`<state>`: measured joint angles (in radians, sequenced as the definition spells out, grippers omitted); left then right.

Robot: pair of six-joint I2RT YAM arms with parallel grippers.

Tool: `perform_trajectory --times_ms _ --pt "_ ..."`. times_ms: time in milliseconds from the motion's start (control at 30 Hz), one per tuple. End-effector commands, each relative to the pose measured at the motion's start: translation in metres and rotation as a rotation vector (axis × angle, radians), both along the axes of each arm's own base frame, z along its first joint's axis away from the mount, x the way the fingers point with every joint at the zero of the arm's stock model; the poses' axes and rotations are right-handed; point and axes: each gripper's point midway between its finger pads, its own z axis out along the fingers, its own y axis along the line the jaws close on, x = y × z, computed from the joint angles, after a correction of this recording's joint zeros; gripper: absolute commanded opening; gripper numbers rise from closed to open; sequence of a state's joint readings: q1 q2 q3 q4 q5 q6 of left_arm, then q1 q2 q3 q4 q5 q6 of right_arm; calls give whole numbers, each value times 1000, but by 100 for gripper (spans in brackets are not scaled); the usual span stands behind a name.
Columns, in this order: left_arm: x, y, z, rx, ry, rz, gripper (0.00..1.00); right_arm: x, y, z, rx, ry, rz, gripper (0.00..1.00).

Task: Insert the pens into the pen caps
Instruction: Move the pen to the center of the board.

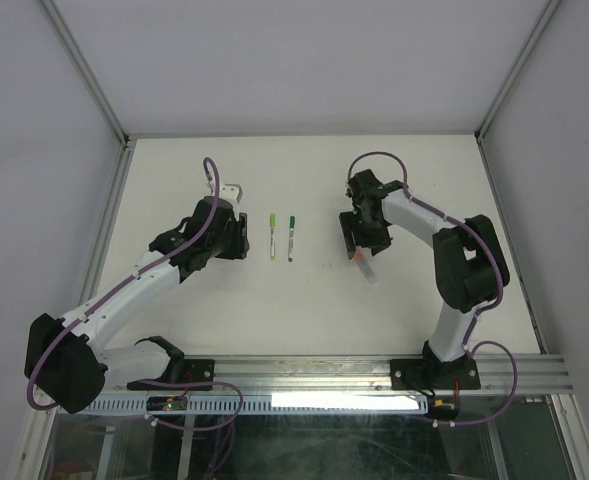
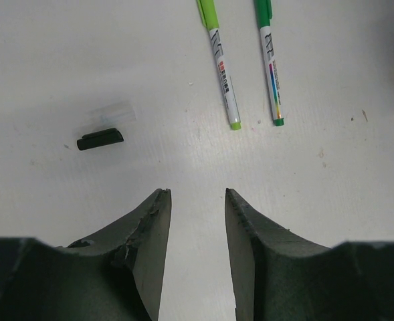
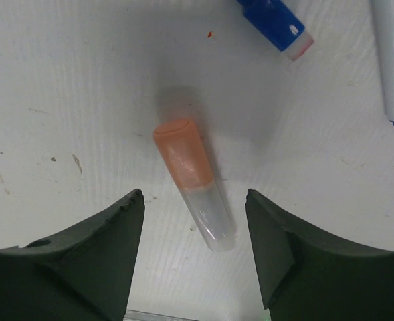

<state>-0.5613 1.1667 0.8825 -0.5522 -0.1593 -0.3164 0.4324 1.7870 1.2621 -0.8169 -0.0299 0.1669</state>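
top view, lime pen (image 1: 273, 236) and green pen (image 1: 292, 237) laid side by side at centre, left wrist, left gripper (image 2: 197, 195) parted a bit, nothing held, black cap (image 2: 100, 139) spotted at 10 o'clock, right wrist, right gripper (image 3: 194, 195) spread wide, orange cap (image 3: 183, 154) left ungripped between the jaws

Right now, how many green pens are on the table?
2. The lime green pen and the dark green pen lie side by side between the left arm and the right arm. More could hide under those arms.
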Motion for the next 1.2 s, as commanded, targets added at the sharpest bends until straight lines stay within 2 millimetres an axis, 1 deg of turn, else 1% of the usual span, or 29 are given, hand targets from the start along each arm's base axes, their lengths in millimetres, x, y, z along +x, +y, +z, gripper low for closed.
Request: perform_trajectory --times_ms 0,67,133,233,267,367,533,600,667,833,933,1033,1100,1133,1167 --pt "15 0 19 -12 -84 16 39 -4 -5 -9 -55 19 23 64" --pt "15 1 19 -10 -84 19 39 -7 -2 -14 -49 38 32 61" --pt "16 0 18 -9 -83 18 39 -11 2 -19 -40 59 44 57" --pt "16 0 18 -10 -81 17 39 -14 9 -23 -38 64 48 45" --pt "16 1 18 -8 -82 18 39 -12 14 -22 -34 54 47 41" --pt "16 1 18 -6 -82 18 39 -5 27 -18 -20 21 30 35" --pt "17 3 19 -2 -87 27 39 16 54 -13 8 -15 -17 28" --pt "17 4 19 2 -91 32 39 26 67 -14 13 -26 -35 28" --pt "18 5 19 5 -92 38 39 39 76 -14 10 -42 -63 28" --pt "18 6 18 8 -90 40 39 68 92 -19 11 -64 -113 30" --pt "19 6 18 7 -90 42 39 84 100 -17 19 -91 -149 32" --pt "19 7 18 7 -89 43 38 92 104 -17 15 -99 -164 35" --pt "19 7 18 7 -89 47 39 95 106 -15 22 -102 -165 42" --pt "19 7 17 7 -88 47 39 96 107 -11 28 -108 -165 44" --pt "19 8 18 7 -89 49 39 97 107 -4 37 -124 -162 45"
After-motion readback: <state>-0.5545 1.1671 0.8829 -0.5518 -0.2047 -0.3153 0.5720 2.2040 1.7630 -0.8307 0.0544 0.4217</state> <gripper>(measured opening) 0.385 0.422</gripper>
